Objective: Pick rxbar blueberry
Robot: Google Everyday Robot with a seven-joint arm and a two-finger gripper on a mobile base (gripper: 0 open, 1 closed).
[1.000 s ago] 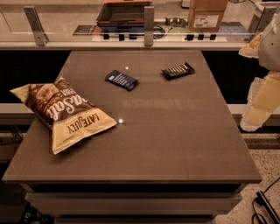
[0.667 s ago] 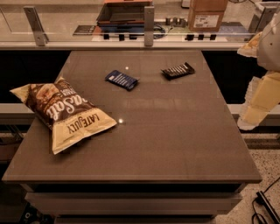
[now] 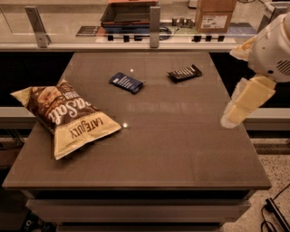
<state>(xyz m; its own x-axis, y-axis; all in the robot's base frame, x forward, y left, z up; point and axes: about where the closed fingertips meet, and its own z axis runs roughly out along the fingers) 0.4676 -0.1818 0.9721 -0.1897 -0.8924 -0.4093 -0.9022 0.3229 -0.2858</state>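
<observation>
The rxbar blueberry is a small flat bar in a dark blue wrapper with white text. It lies flat on the far middle of the brown table. My gripper hangs at the end of the white and cream arm at the table's right edge. It is well right of the bar, nearer the front, and apart from it. Nothing shows in the gripper.
A dark brown bar wrapper with white lettering lies to the right of the blue bar. A large chip bag lies at the left side of the table. A counter with a rail, a tray and a cardboard box runs behind the table.
My arm has moved a little to the left, over the table's right edge. The bars and the chip bag have not moved.
</observation>
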